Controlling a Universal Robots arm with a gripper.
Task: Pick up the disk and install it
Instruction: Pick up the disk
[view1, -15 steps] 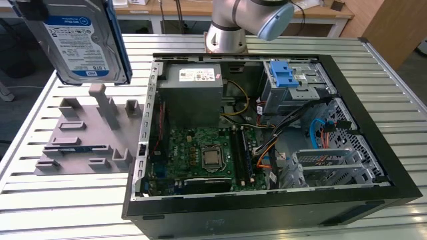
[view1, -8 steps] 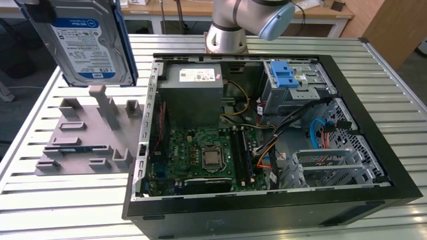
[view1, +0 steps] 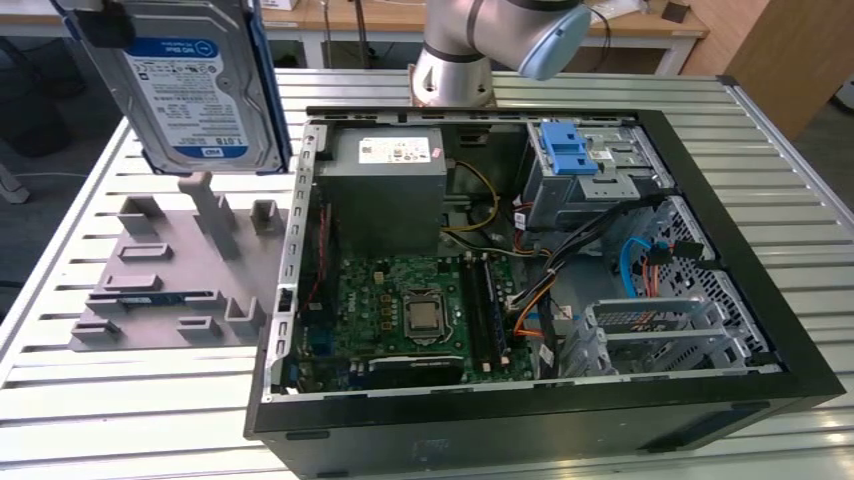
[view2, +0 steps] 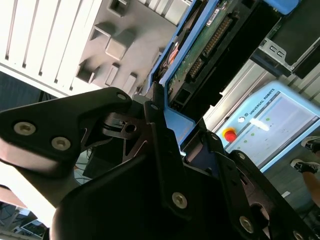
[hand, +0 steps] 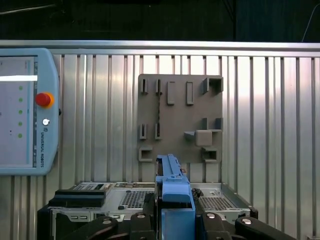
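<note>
A: How many drives?
B: One flat silver disk (view1: 198, 95), white-labelled, framed by blue plastic rails.
A: Computers?
B: One open black metal tower case (view1: 534, 420), holding one grey metal box (view1: 387, 190) and one silver cage (view1: 614, 175) with one blue plastic latch (view1: 567, 150).
A: Anything else?
B: One grey plastic fixture plate (view1: 160, 285), and one pale-blue tablet-shaped pendant (hand: 25, 110) with one red button (hand: 43, 99).
</note>
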